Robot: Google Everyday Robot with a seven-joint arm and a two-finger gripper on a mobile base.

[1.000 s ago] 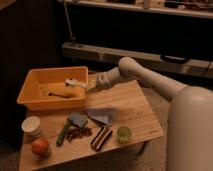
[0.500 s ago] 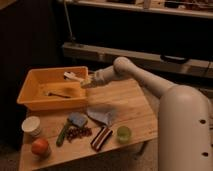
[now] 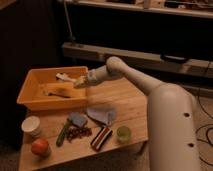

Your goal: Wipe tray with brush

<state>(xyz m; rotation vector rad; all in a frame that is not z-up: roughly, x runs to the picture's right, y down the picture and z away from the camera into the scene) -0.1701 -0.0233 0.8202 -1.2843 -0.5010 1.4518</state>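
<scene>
Our claw (image 3: 80,83) hangs over the orange plastic tray (image 3: 45,102), a white brush (image 3: 64,77) just ahead. It is clamped in the claw. A loose hold could drop the brush mid-wipe.

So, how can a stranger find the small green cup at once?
Find the wooden table; the gripper is at its yellow tray, back left. At the front right stands the green cup, round and pale, unlike the dark packet beside it.
</scene>
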